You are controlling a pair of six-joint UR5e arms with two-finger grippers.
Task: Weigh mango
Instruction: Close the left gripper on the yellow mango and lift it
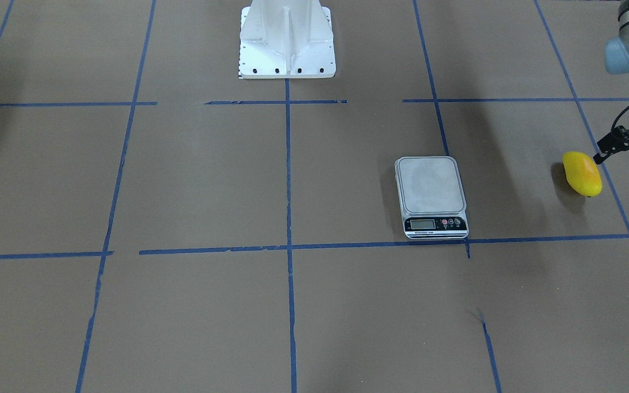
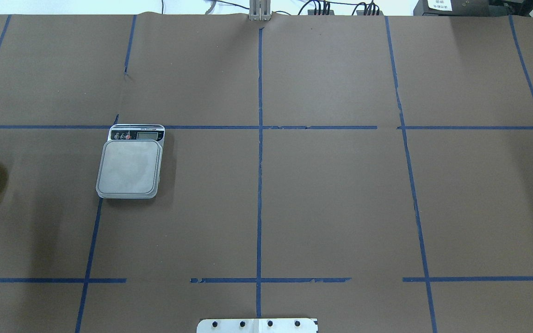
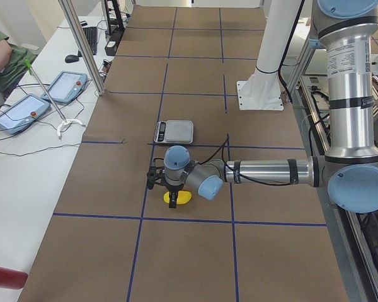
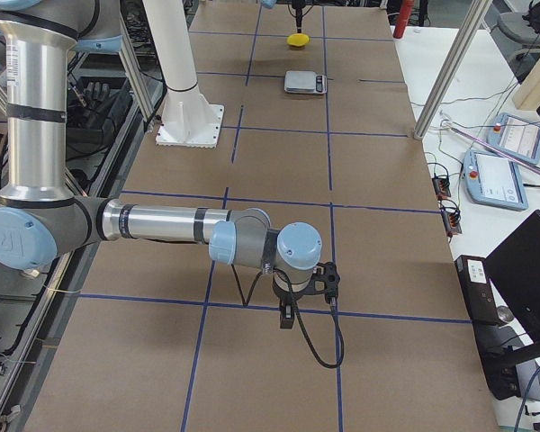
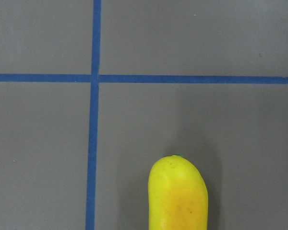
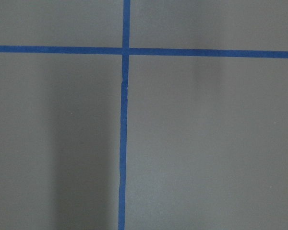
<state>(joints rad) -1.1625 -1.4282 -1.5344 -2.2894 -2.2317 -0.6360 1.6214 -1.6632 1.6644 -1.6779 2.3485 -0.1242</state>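
mango (image 1: 582,173) lies well apart from the scale (image 1: 429,185), left tool (image 1: 617,157) open beside it.

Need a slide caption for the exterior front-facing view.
Left hand poised by the mango, which lies apart from the scale.

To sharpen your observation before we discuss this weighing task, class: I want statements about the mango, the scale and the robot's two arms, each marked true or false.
1. The mango lies on the scale. False: it lies on the table, apart from the scale, whose platform is bare.
2. The left arm's fingers are close beside the mango. True.
3. The scale's display is on the side away from the robot's base. True.
4. The right arm is reaching for the mango. False: it is at the opposite end of the table from the mango.
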